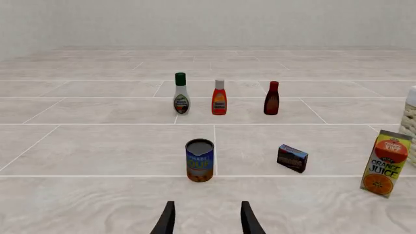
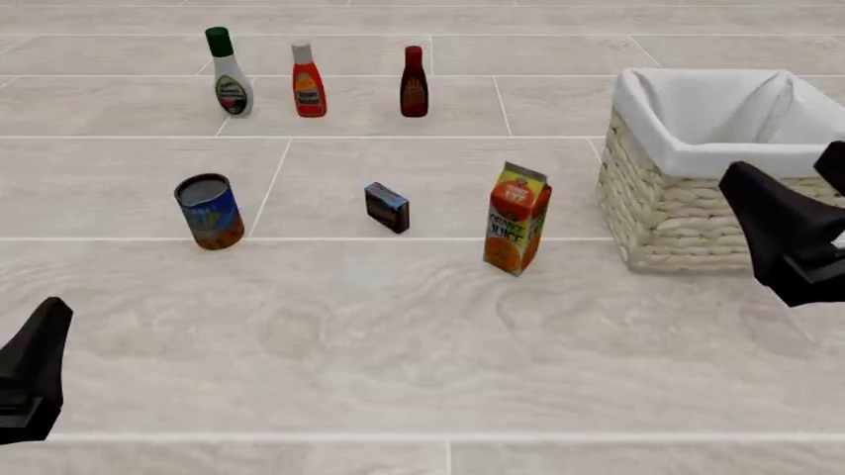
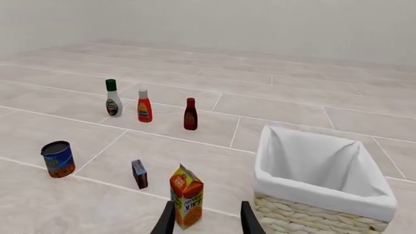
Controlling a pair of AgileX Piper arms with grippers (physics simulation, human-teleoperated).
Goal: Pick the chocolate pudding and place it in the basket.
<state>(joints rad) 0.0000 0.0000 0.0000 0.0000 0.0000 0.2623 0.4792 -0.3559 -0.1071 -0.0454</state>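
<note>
Chocolate pudding (image 2: 387, 208) sits far ahead of both open, empty grippers; the right gripper must reach it first

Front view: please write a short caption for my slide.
Chocolate pudding stands between can and orange juice carton; basket waits at right, both hands apart from everything.

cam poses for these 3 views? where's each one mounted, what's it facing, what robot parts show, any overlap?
Front view: fixed above and behind the arms, looking forward and down at the tabletop; left gripper and right gripper show at the edges.
Left wrist view: behind the left jaws, facing the can and chocolate pudding; only two fingertips show.
Right wrist view: behind the right jaws, facing the orange juice carton and basket; only two fingertips show.
Shared: all three views show the pudding, can, juice carton and three bottles.
</note>
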